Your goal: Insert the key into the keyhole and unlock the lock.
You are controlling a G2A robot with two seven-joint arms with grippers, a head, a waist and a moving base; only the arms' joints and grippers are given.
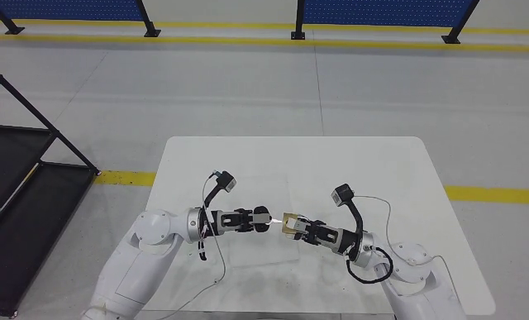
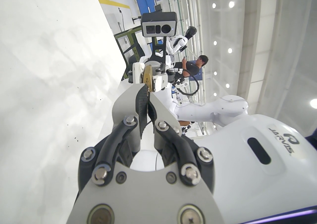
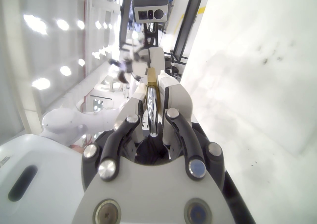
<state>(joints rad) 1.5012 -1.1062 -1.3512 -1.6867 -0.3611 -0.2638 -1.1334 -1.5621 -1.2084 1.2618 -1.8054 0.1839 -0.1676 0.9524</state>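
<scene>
Over the middle of the white table (image 1: 355, 171) my two grippers meet tip to tip. My right gripper (image 1: 302, 229) is shut on a brass padlock (image 1: 290, 222); in the right wrist view its brass body (image 3: 151, 78) sticks out past the fingertips and its silver shackle (image 3: 151, 106) lies between the fingers (image 3: 173, 96). My left gripper (image 1: 263, 220) is shut on the key, whose thin blade (image 1: 275, 221) points at the padlock. In the left wrist view the black pads (image 2: 141, 101) are pressed together right at the padlock's bottom face (image 2: 148, 77). The key's tip and the keyhole are hidden.
A black metal rack (image 1: 33, 196) stands on the floor left of the table. Blue fence panels (image 1: 372, 6) line the far side of the room. Cables (image 1: 368, 266) loop beside the right wrist.
</scene>
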